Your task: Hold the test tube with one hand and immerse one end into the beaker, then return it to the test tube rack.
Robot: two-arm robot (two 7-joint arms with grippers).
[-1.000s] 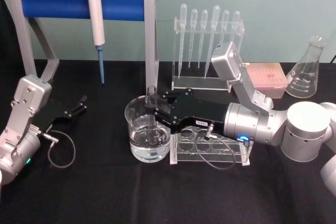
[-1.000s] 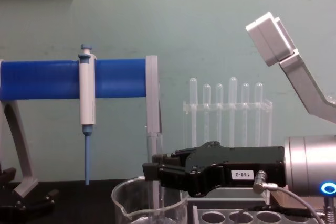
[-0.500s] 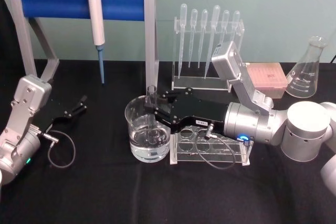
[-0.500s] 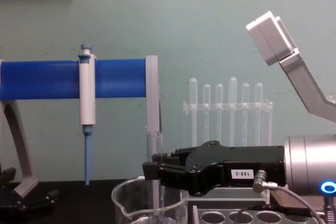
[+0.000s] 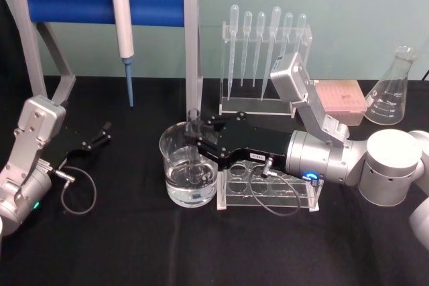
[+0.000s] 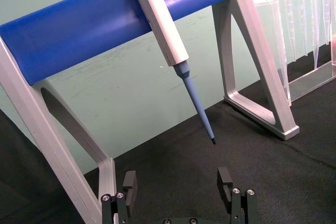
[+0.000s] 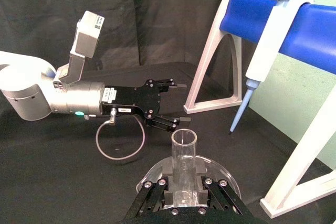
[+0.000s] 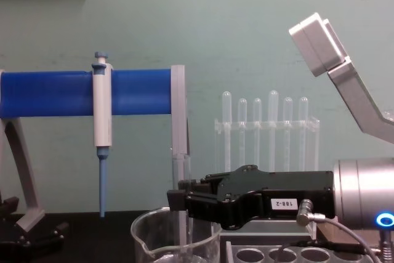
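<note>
- Black on glass: pinching the tube [image 5: 194, 122] with the right gripper [image 5: 197, 136], clamping just below the open rim.
- Holding the long axis vertical, rounded end pointing down inside the beaker [image 5: 169, 160], directly beneath the gripper. Not being able to tell how far the tip is reaching into the water.
- Judging the coming move as lifting straight up along that axis to clear the beaker's rim, then carrying toward the robot's right.
- Aiming for the rack [image 5: 295, 200], lying just beside the beaker on that side and under the right arm. Needing the tube upright for dropping into a hole.
- Leaving the left gripper [image 5: 99, 136] well apart at the left, spread wide and gripping nothing, with the right arm far nearer.
</note>
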